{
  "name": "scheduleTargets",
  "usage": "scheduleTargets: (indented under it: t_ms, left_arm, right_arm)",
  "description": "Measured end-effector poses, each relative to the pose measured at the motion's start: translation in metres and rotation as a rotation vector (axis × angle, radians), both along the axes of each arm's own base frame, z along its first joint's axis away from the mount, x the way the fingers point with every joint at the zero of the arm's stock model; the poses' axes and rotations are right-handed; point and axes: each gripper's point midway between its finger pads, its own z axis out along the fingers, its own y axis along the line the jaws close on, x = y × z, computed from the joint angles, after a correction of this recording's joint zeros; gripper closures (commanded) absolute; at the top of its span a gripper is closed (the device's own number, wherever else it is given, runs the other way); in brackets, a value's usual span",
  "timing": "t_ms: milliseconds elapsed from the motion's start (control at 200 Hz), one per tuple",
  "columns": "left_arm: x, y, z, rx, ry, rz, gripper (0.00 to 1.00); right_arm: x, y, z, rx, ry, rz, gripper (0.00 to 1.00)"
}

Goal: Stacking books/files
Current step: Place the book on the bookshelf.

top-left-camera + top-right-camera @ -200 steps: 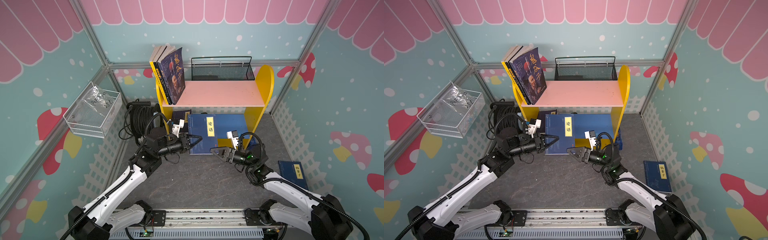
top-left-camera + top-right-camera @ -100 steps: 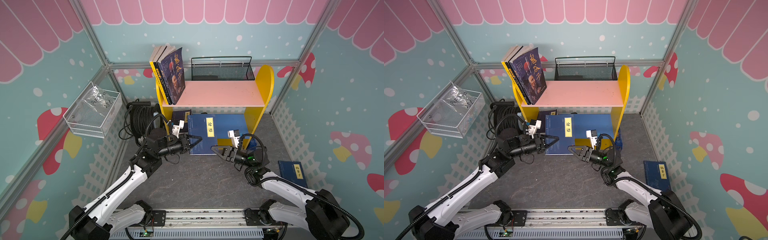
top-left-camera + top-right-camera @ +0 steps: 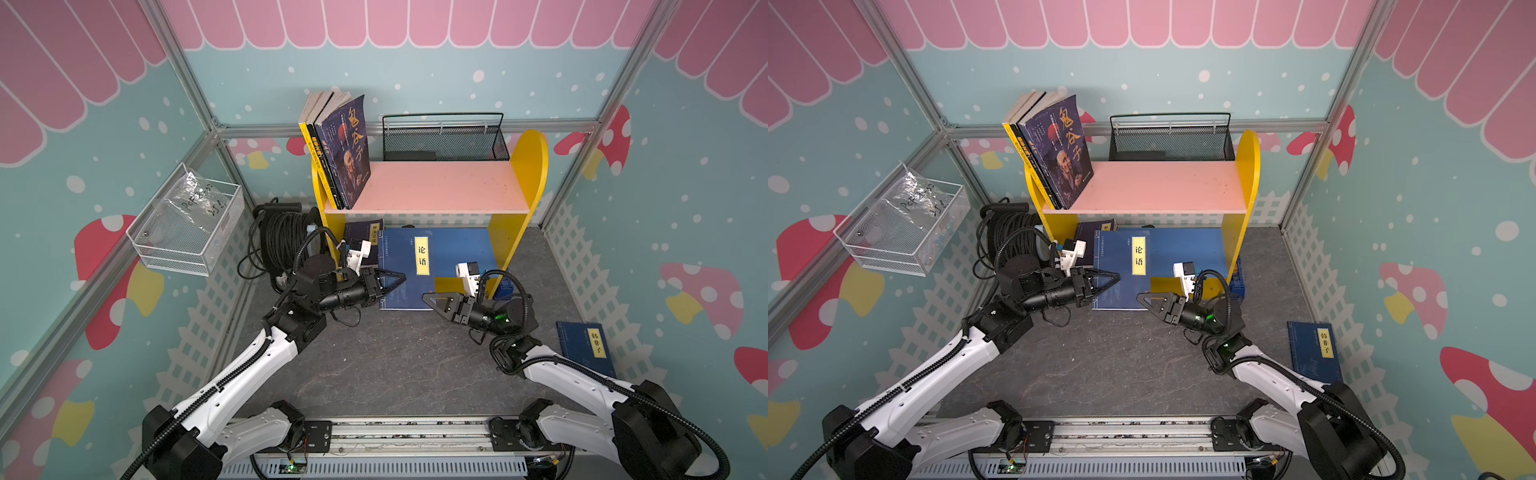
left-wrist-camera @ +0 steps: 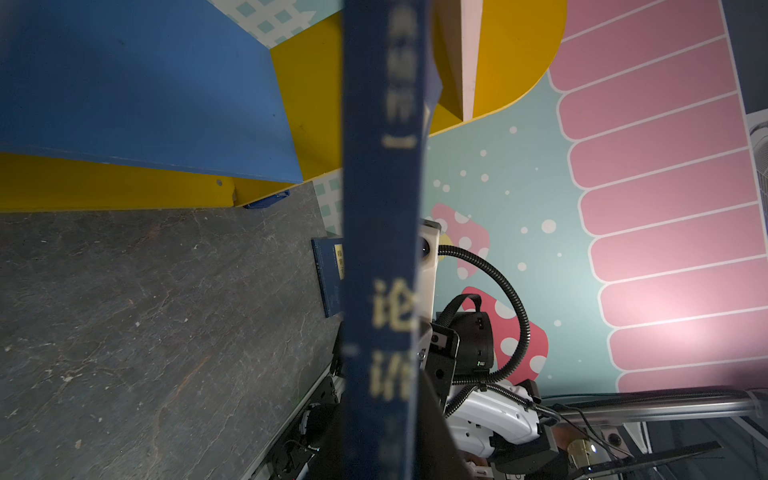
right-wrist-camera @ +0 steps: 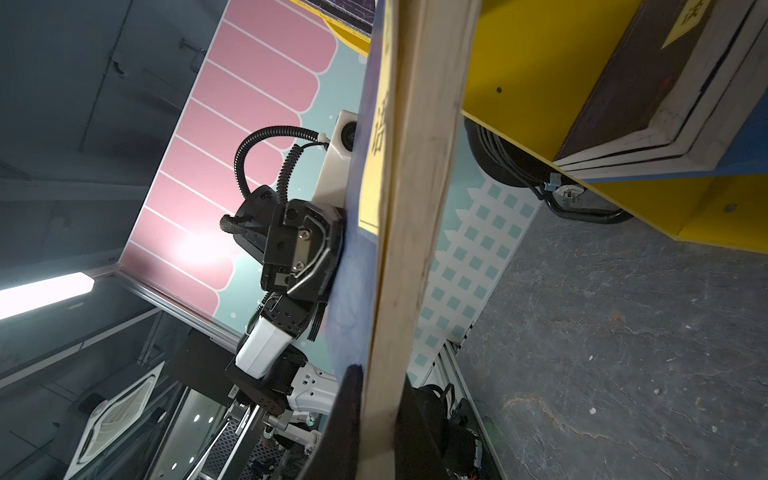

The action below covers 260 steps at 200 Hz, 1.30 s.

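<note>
A thin navy book [image 3: 399,259] with a yellow title label hangs level above the floor, in front of the shelf's lower bay. My left gripper [image 3: 403,277] holds its spine side. In the left wrist view the spine [image 4: 382,208] runs between the left gripper's [image 4: 382,436] fingers, close against both. My right gripper [image 3: 424,296] is shut on the opposite side, and the cream page edge [image 5: 415,208] sits pinched in the right gripper [image 5: 382,415]. Three thicker books [image 3: 340,153] lean upright on the pink shelf board. Another navy book [image 3: 586,349] lies on the floor at right.
A black wire basket [image 3: 444,137] hangs on the back wall behind the yellow-sided shelf. A dark book [image 3: 363,235] lies under the shelf at left. A coil of black cable [image 3: 282,241] sits left of the shelf. A white mesh bin [image 3: 187,226] hangs on the left wall.
My right gripper, open a second ago, has edged up to the navy book and closed on its page edge. The left arm and the book have barely moved.
</note>
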Motion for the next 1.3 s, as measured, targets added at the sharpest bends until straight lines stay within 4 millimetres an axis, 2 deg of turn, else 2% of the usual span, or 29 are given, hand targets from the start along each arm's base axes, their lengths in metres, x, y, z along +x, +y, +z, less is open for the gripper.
scheduleTargets:
  t_ms: [100, 190, 335, 465, 700, 841, 971, 1146, 1301]
  left_arm:
    - [0.001, 0.001, -0.005, 0.023, 0.007, 0.01, 0.37]
    - [0.003, 0.006, -0.007, 0.052, 0.014, 0.032, 0.23]
    - [0.007, 0.026, -0.012, 0.11, 0.025, 0.108, 0.01]
    - [0.007, 0.058, -0.011, 0.206, 0.02, 0.23, 0.01]
    - [-0.002, 0.125, 0.001, 0.424, -0.028, 0.488, 0.01]
    - [-0.013, 0.155, -0.005, 0.51, -0.024, 0.589, 0.01]
    - [-0.025, 0.18, -0.001, 0.542, -0.04, 0.69, 0.01]
    - [-0.053, 0.216, 0.017, 0.517, -0.096, 0.827, 0.01]
    - [-0.073, 0.24, 0.016, 0.515, -0.087, 0.918, 0.01]
  right_arm:
    - [0.002, -0.001, -0.006, -0.001, 0.029, -0.015, 1.0]
    - [0.007, -0.003, -0.014, -0.003, 0.068, -0.044, 1.0]
    - [0.017, -0.006, -0.025, -0.02, 0.126, -0.094, 1.0]
    - [0.03, -0.005, -0.031, -0.07, 0.163, -0.142, 1.0]
    - [0.054, 0.0, -0.018, -0.098, 0.144, -0.197, 1.0]
    - [0.08, 0.015, -0.006, -0.115, 0.114, -0.207, 1.0]
    - [0.109, 0.035, -0.001, -0.132, 0.092, -0.196, 1.0]
    - [0.142, 0.063, -0.014, -0.176, 0.087, -0.161, 1.0]
    - [0.164, 0.081, -0.031, -0.211, 0.102, -0.132, 1.0]
